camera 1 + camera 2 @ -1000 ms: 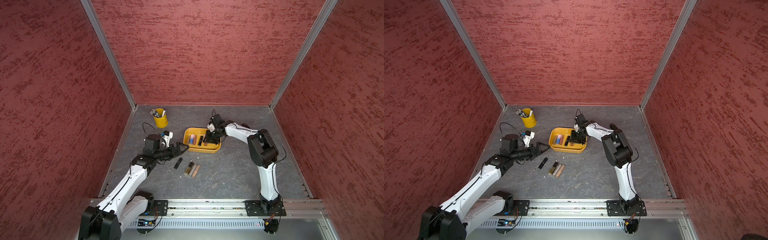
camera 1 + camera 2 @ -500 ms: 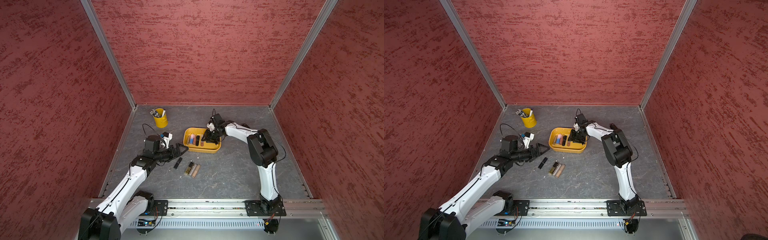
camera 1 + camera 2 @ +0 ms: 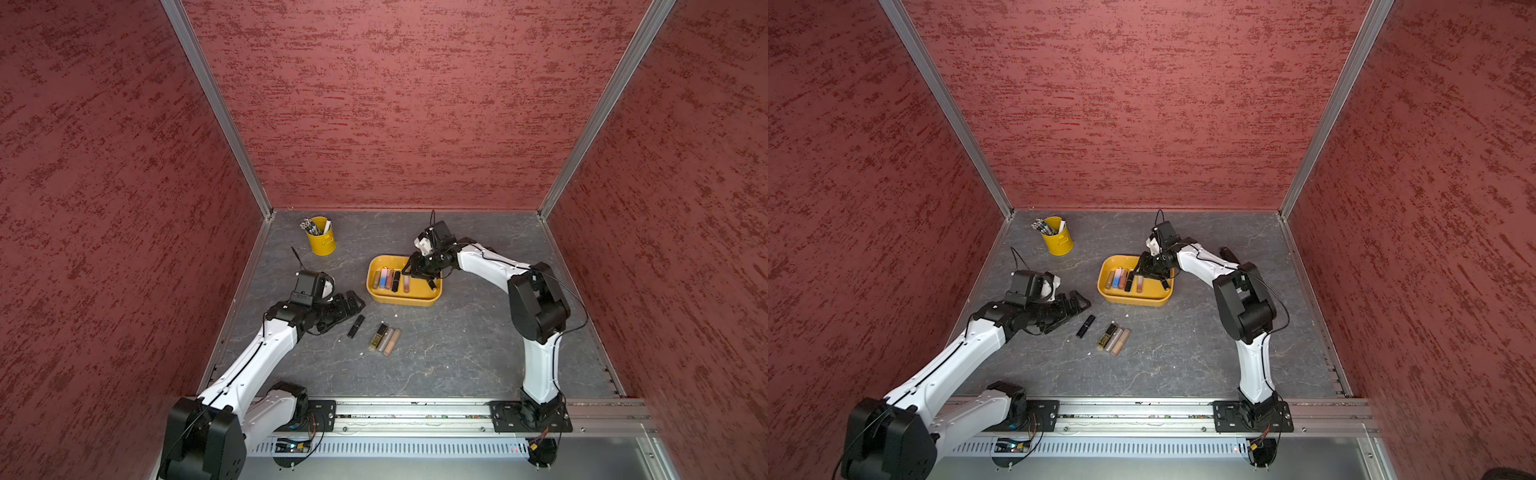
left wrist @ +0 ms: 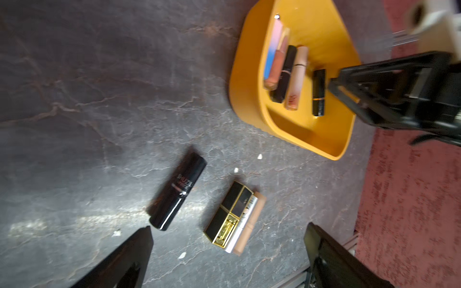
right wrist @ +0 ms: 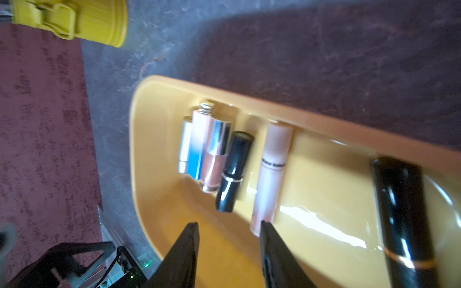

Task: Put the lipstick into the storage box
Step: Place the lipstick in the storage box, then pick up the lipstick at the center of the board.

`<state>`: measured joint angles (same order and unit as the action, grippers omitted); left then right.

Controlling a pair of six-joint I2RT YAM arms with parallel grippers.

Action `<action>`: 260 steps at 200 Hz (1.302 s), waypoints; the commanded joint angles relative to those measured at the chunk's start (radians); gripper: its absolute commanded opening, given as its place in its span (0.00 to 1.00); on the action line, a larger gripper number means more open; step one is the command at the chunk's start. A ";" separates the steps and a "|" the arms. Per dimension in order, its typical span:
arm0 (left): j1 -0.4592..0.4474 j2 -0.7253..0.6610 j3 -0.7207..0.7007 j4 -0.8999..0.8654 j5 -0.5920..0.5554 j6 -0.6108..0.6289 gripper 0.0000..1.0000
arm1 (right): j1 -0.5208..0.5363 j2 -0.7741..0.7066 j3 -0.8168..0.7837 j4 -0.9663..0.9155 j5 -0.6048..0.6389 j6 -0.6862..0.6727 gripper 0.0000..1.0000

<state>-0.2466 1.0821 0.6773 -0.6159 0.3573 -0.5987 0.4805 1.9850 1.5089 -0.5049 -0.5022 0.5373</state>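
The yellow-orange storage box sits mid-table and holds several lipsticks in a row. A black lipstick lies apart from them. My right gripper hangs over the box, open, with nothing between its fingers. On the table in front of the box lie a loose black lipstick and a tight trio: black-gold, white and beige. My left gripper is wide open just left of the loose black one and touches nothing.
A small yellow bucket with pens stands at the back left. Red walls close the table in on three sides, and a metal rail runs along the front. Small white crumbs dot the grey floor near the loose lipsticks.
The right gripper's jaws have spread apart over the box, and the pale pink lipstick now lies free on the box floor. The left arm has moved down and sideways.
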 commanded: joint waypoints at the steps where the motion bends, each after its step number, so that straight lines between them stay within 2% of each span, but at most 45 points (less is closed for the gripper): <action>1: -0.020 0.076 0.055 -0.063 -0.107 0.050 1.00 | -0.007 -0.107 -0.041 0.024 -0.015 -0.022 0.44; 54: -0.137 0.278 0.187 -0.111 -0.292 0.132 1.00 | -0.007 -0.273 -0.161 -0.004 -0.011 -0.040 0.45; 101: -0.197 0.427 0.304 -0.233 -0.414 0.198 0.93 | -0.008 -0.361 -0.229 -0.034 -0.001 -0.058 0.45; 149: -0.204 0.491 0.332 -0.248 -0.395 0.221 0.77 | -0.007 -0.372 -0.245 -0.024 -0.005 -0.052 0.45; 188: -0.215 0.509 0.302 -0.235 -0.369 0.221 0.73 | -0.008 -0.376 -0.257 -0.016 -0.001 -0.046 0.45; 208: -0.218 0.524 0.294 -0.220 -0.353 0.223 0.67 | -0.007 -0.379 -0.260 -0.014 -0.004 -0.043 0.45; 260: -0.226 0.591 0.311 -0.182 -0.316 0.236 0.65 | -0.007 -0.393 -0.276 -0.018 0.003 -0.043 0.45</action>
<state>-0.4637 1.6382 0.9798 -0.8238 0.0227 -0.3836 0.4805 1.6283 1.2446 -0.5274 -0.5106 0.4976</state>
